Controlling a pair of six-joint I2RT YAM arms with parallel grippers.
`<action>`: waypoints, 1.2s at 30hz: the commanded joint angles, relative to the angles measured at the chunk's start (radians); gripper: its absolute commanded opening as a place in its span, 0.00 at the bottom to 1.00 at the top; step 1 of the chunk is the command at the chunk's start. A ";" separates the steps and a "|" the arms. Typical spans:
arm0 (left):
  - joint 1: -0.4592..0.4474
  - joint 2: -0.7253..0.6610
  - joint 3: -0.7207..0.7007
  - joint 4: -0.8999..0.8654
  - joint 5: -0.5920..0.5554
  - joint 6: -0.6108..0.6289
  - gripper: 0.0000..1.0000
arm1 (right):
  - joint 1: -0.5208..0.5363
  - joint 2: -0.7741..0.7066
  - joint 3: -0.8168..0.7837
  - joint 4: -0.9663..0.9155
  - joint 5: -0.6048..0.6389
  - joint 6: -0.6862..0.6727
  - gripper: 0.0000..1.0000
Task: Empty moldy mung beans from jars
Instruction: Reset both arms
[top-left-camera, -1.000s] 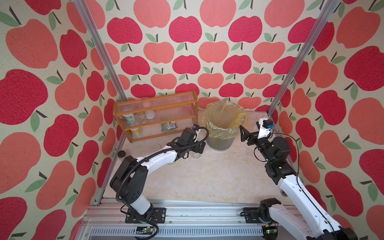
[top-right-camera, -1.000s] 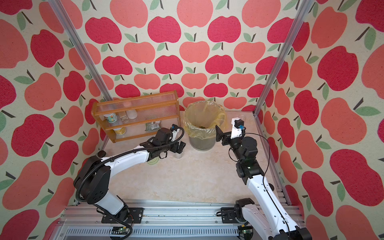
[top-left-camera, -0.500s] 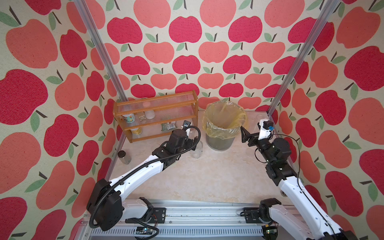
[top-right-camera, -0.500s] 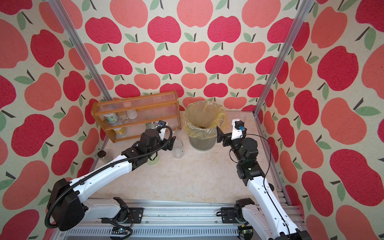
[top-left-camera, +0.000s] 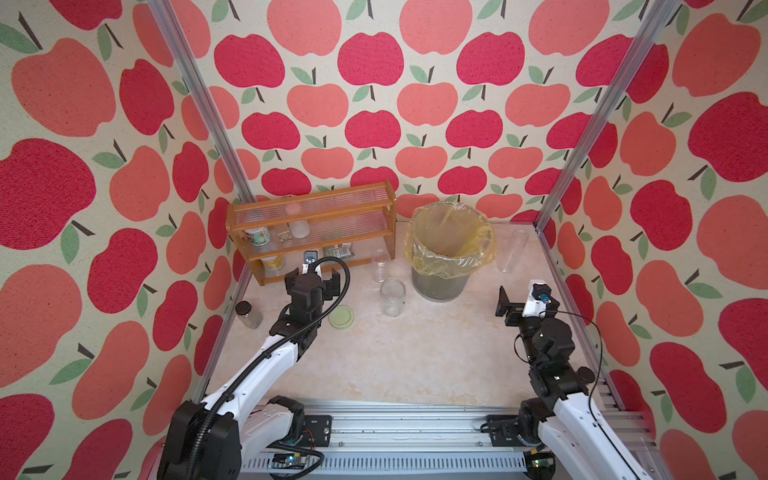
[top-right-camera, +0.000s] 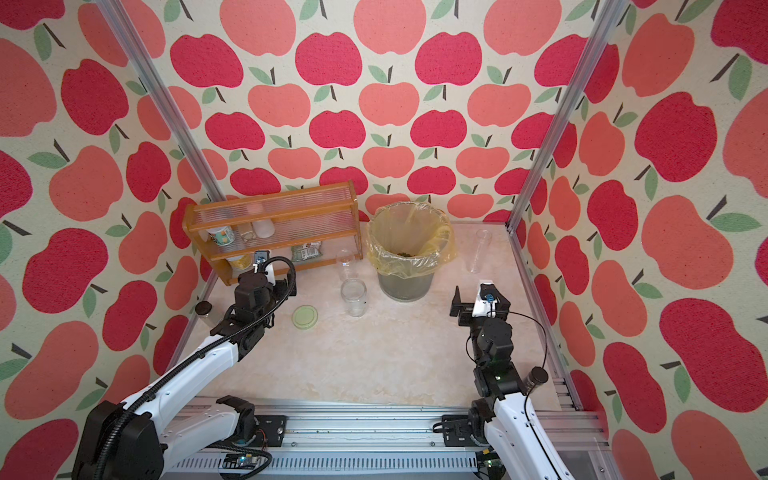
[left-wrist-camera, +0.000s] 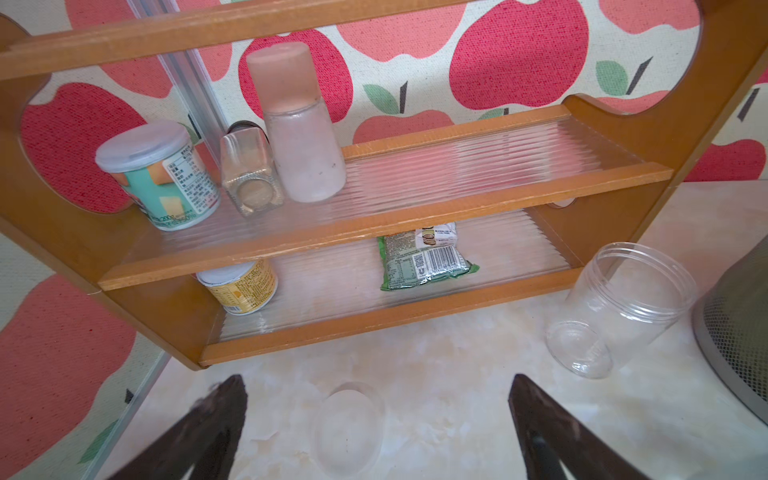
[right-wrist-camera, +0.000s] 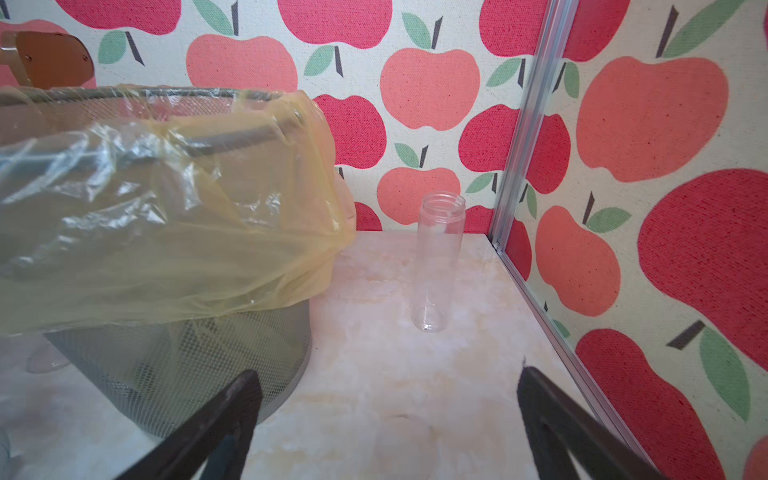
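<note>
Squat glass jar (top-left-camera: 392, 297): clear, empty, upright on the surface (top-left-camera: 415, 357) beside the bin (top-left-camera: 436, 286); pale green lid (top-left-camera: 341, 317) flat nearby.
Short cylinder (left-wrist-camera: 623, 307): clear, empty, between rack (left-wrist-camera: 374, 322) and bin.
Tall slim tube (right-wrist-camera: 438, 262): clear, empty, right of bin.
Mung beans (top-right-camera: 405, 253): dark olive grains inside the bin's liner.
Left claw (left-wrist-camera: 376, 384): fingers apart, holding nothing.
Right claw (right-wrist-camera: 387, 376): fingers apart, holding nothing.

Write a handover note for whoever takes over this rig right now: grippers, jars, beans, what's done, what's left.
Left gripper: open, empty, facing the wooden rack.
Right gripper: open, empty, beside the lined bin.
Squat jar, short cylinder and tall tube stand upright on the table, all looking empty.
Pale green lid lies near the squat jar.
Mung beans sit in the bin.
Left: apparently nothing to pour.
</note>
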 joint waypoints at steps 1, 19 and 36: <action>0.054 0.019 -0.055 0.121 0.065 0.041 1.00 | -0.028 0.089 -0.034 0.190 0.057 0.009 0.99; 0.252 0.151 -0.200 0.301 0.157 -0.042 1.00 | -0.142 0.597 0.078 0.384 -0.066 -0.012 0.99; 0.374 0.283 -0.170 0.305 0.239 -0.088 1.00 | -0.147 0.786 0.144 0.378 -0.042 -0.049 0.99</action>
